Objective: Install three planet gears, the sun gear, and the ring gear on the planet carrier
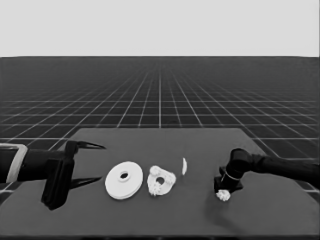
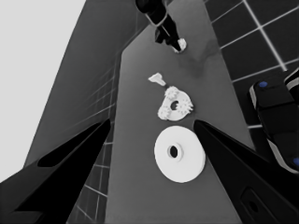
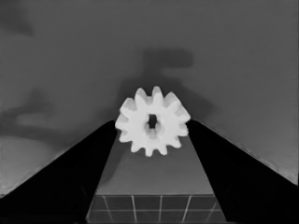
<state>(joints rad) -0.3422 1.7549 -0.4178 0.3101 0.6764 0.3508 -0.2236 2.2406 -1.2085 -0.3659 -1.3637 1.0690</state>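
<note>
A small toothed gear (image 3: 152, 122) sits between my right gripper's fingertips, which touch both of its sides. In the head view this right gripper (image 1: 222, 192) points down at the table's right part, the gear (image 1: 223, 195) at its tip. The smaller round part (image 1: 161, 181) lies at mid-table with three gears (image 2: 187, 106) on it around its centre hole. Just left of it lies the larger round part (image 1: 124, 180), flat, with a dark centre hole. My left gripper (image 1: 93, 164) waits open over the table's left end, apart from the larger round part (image 2: 180, 155).
A thin white piece (image 1: 184, 166) lies between the smaller round part and the right gripper, also seen in the left wrist view (image 2: 156, 78). Dark machinery with blue lights (image 2: 280, 116) stands past the table's near edge.
</note>
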